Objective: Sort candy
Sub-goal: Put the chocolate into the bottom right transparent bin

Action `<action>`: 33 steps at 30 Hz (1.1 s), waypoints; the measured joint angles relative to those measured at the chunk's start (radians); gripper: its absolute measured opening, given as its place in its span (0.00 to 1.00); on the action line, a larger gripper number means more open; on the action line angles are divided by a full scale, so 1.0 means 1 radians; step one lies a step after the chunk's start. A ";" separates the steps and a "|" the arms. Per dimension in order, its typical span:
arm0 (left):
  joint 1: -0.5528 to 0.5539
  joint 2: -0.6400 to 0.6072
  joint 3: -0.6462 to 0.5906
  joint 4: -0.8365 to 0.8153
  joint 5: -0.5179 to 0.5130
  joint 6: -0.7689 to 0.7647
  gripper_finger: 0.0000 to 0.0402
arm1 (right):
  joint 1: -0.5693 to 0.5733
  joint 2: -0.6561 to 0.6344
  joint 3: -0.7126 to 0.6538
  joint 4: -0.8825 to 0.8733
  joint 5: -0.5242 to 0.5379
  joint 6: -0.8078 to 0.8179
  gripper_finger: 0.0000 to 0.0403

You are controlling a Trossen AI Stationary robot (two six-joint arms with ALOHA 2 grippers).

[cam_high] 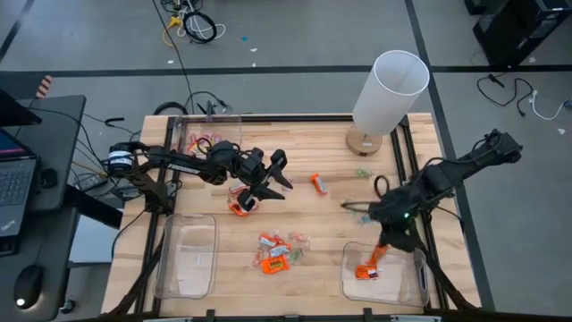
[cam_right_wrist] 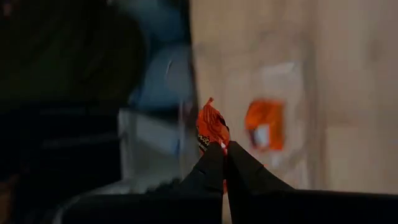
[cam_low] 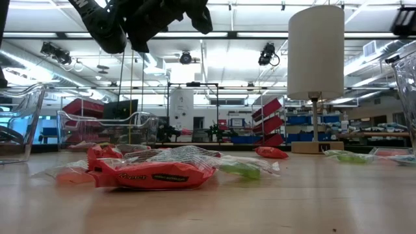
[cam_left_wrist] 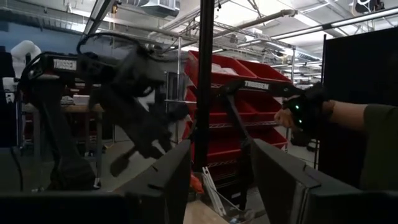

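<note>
My left gripper (cam_high: 273, 174) hovers open over the middle of the table with nothing between its fingers; a pink-and-orange candy (cam_high: 239, 204) lies on the wood just beside it. My right gripper (cam_right_wrist: 224, 146) is shut on an orange candy (cam_right_wrist: 211, 124) above the clear bin (cam_high: 413, 284) at the near right. One orange candy (cam_high: 366, 273) lies on that bin's floor. A loose pile of candy (cam_high: 277, 255) rests on the table near the front edge, and the low view shows it close up (cam_low: 153, 172). My right gripper pinches one end of the orange candy's wrapper (cam_right_wrist: 216, 140) between its two fingertips. The rest of the candy sticks out past the tips. The fingers slant down toward the near edge. The candy is lifted clear, over the bin.
A single orange candy (cam_high: 319, 184) and green candies (cam_high: 362, 173) lie mid-table. A clear bin with pink candies (cam_high: 206, 139) stands at the far left, and another clear bin (cam_high: 188, 255) at the near left. A tall white cylinder on a wooden base (cam_high: 386, 89) stands at the far right.
</note>
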 joint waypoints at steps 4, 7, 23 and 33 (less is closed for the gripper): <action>0.000 0.000 0.000 -0.001 0.000 0.000 0.42 | 0.036 0.092 0.000 -0.008 -0.065 -0.026 0.00; 0.000 0.000 0.000 -0.001 0.000 0.000 0.42 | 0.073 0.160 0.000 -0.026 -0.099 -0.036 0.00; 0.000 0.000 0.001 -0.002 0.000 0.001 0.42 | 0.151 0.362 0.000 -0.041 -0.116 -0.037 0.03; 0.000 0.000 0.001 -0.004 0.000 0.001 0.42 | 0.155 0.360 0.000 -0.044 -0.033 -0.070 0.07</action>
